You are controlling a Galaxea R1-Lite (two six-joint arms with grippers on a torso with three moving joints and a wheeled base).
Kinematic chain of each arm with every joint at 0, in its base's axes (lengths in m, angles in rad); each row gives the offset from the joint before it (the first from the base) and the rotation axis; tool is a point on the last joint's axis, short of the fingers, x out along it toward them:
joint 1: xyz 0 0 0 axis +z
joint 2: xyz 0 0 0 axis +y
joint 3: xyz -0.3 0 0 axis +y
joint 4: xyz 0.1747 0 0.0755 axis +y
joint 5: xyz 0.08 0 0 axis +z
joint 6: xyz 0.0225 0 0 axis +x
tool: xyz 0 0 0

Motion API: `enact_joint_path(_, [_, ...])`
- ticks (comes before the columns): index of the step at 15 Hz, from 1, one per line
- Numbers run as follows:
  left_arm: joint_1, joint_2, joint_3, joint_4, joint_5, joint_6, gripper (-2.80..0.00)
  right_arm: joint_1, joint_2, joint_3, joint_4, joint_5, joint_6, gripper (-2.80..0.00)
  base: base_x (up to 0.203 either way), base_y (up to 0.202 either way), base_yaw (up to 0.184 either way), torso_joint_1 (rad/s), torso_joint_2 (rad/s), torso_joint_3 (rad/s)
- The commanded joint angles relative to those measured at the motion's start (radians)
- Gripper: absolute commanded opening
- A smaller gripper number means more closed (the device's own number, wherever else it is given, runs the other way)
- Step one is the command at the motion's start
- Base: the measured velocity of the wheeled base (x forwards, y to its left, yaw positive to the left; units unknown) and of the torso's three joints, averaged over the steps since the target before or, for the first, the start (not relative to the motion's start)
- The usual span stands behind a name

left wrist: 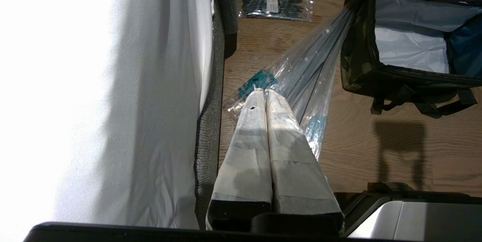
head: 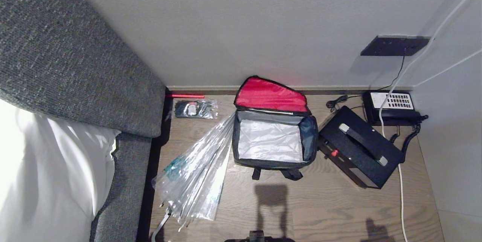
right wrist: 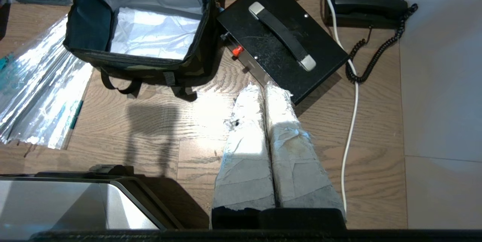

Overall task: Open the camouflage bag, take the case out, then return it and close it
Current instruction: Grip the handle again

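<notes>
With the camouflage bag (head: 271, 140) open and empty, the closed right pincer (right wrist: 263, 87) should open over the case's (head: 357, 151) handle (head: 363, 144) at three o'clock.

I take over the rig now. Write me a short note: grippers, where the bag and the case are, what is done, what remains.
Left gripper: shut, empty, above the clear umbrella.
Right gripper: shut, empty, over the floor near the case.
Camouflage bag: on the floor, lid open, nothing visible inside.
Case: on the floor, right of the bag, beside the telephone.
Done: bag opened, case out.
Left: return the case, close the bag.
</notes>
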Motion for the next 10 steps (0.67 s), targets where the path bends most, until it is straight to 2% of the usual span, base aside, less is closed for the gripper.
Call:
enact_joint_path(1, [0.000, 0.000, 0.000, 0.000, 0.000, 0.000, -2.80, 0.000, -0.027, 0.002, 0.000, 0.000, -0.001, -2.80, 0.000, 0.000, 0.000, 0.000, 0.00, 0.000])
enact_joint_path(10, [0.000, 0.000, 0.000, 0.000, 0.000, 0.000, -2.80, 0.000, -0.027, 0.002, 0.000, 0.000, 0.001, -2.80, 0.000, 0.000, 0.000, 0.000, 0.00, 0.000])
